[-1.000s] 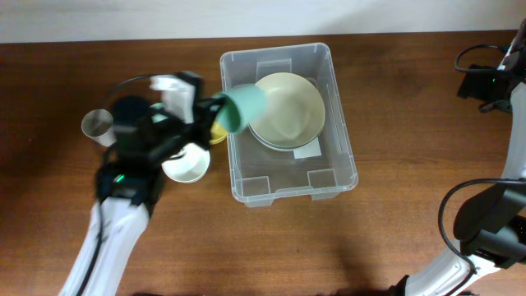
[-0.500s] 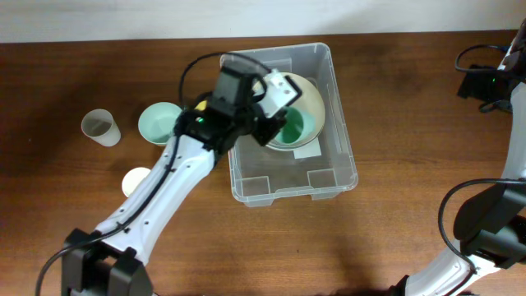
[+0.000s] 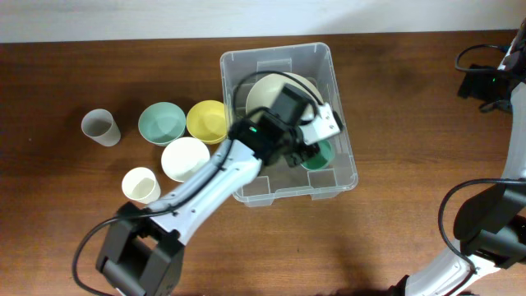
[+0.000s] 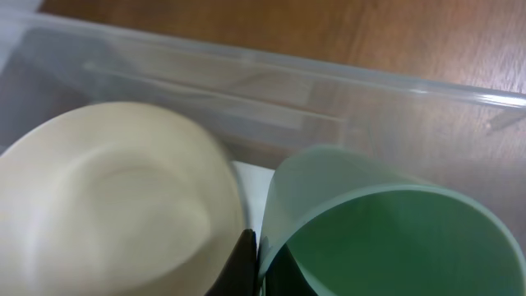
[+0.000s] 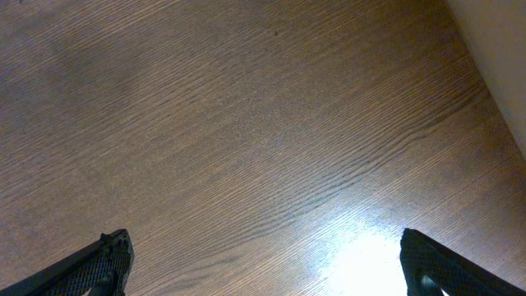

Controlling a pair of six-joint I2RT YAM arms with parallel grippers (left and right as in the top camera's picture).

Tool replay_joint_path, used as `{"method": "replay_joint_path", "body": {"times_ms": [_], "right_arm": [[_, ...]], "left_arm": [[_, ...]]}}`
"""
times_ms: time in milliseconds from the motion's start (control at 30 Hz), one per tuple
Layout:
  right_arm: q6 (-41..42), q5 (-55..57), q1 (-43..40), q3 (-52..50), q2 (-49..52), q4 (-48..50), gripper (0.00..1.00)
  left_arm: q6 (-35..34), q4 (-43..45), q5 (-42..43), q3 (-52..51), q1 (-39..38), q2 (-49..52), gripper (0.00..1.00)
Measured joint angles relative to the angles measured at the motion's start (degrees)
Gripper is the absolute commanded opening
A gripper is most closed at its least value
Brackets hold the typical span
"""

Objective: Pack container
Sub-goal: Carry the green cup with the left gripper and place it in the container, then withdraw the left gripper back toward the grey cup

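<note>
Your left claw (image 3: 312,150) is down inside the clear container (image 3: 275,54), pinching the wall of one green cup (image 3: 319,154), with one cream bowl (image 3: 267,90) just beside it. The white label (image 4: 253,177) under the claw has no writing you can read.

Outside the container, well away from that claw:
- **Bowls (3):** teal bowl (image 3: 160,123), yellow bowl (image 3: 207,121), white bowl (image 3: 185,158)
- **Cups (2):** grey cup (image 3: 99,127), cream cup (image 3: 140,185)

It's all on a brown wood table (image 3: 411,214) with a pale wall (image 3: 164,16) behind. Your right claw (image 5: 267,263) is spread wide over bare wood.

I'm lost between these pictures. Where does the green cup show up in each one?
Overhead: green cup in the lower right of the container.
Left wrist: bottom right corner, seen close.
Right wrist: not in it.
Shared landmark: cream bowl beside the cup.
</note>
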Motion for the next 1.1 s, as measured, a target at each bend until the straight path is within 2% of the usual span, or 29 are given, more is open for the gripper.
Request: {"method": "replay_joint_path", "body": {"times_ms": [133,467,500,533,567,600,667,733,933,1100], "right_arm": [[0.0,0.0,0.0,0.0,0.0,0.0,0.99],[0.0,0.0,0.0,0.0,0.0,0.0,0.99],[0.0,0.0,0.0,0.0,0.0,0.0,0.99],[0.0,0.0,0.0,0.0,0.0,0.0,0.99],[0.0,0.0,0.0,0.0,0.0,0.0,0.99],[0.0,0.0,0.0,0.0,0.0,0.0,0.99],[0.0,0.0,0.0,0.0,0.0,0.0,0.99],[0.0,0.0,0.0,0.0,0.0,0.0,0.99],[0.0,0.0,0.0,0.0,0.0,0.0,0.99],[0.0,0.0,0.0,0.0,0.0,0.0,0.99]], "left_arm": [[1.1,0.0,-2.7,0.0,-2.9,0.5,0.01],[1.7,-1.7,-5.2,0.0,-4.2,3.5,0.01],[1.7,-1.7,-5.2,0.0,-4.5,4.1,0.05],[1.7,-1.8,-5.2,0.0,-4.6,4.5,0.22],[2.0,-1.9,-5.2,0.0,-4.7,4.7,0.30],[2.1,-1.9,-5.2,0.0,-4.8,4.7,0.32],[2.2,-1.9,-5.2,0.0,-5.0,4.7,0.50],[2.2,-1.9,-5.3,0.0,-5.0,4.7,0.61],[1.7,-1.8,-7.5,0.8,-5.0,4.7,0.68],[-2.5,-5.7,-12.4,8.6,-4.2,4.7,0.75]]}}
